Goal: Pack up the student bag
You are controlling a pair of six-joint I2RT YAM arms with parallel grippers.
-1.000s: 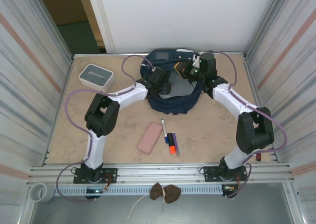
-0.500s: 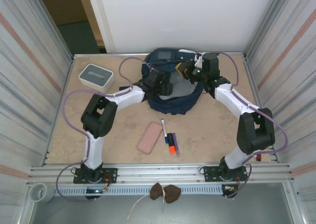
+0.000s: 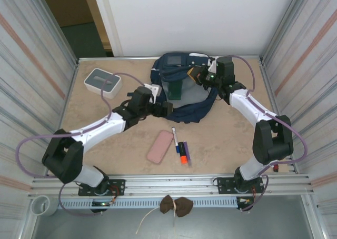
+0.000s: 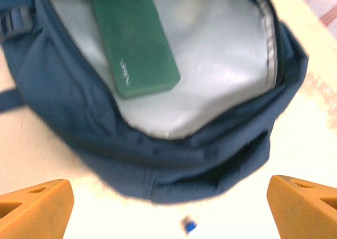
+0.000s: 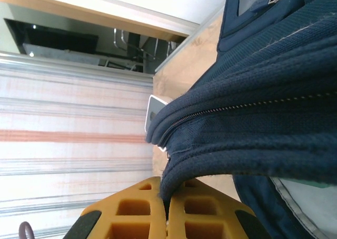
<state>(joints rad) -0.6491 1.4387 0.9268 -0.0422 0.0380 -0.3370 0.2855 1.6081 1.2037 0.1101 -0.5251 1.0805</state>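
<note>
Student bag (image 3: 190, 111) sits at the far middle of the table (image 3: 231, 139), close to the back wall. It lies flat with its mouth gaping upward and the pale lining showing. The grey front square is at the far end and the curved rim faces the arm bases. Long axis runs roughly far-to-near, but the bag is slumped, so this is hard to pin down. A flat green item (image 3: 175, 89) lies inside on the lining, lengthwise far-to-near; in the left wrist view it (image 4: 134, 44) sits toward the left of the opening.

Right gripper (image 3: 198, 73) is clamped on the bag's far-right rim. The right wrist view shows the orange fingers (image 5: 142, 210) pinched together on a fold of navy fabric (image 5: 263, 133).

Left gripper (image 3: 166, 108) is spread wide, just near-left of the bag's near rim. Its orange fingertips (image 4: 31, 212) sit far apart over bare tabletop.

Around:
- white-and-grey box (image 3: 102, 82), far left, well apart from the bag
- pink case (image 3: 160, 147), near centre
- pens (image 3: 181, 150) just right of the case, an orange-tipped one among them; both lie between the arm bases and the bag
- small blue speck (image 4: 189, 227) below the rim, too blurred to identify
</note>
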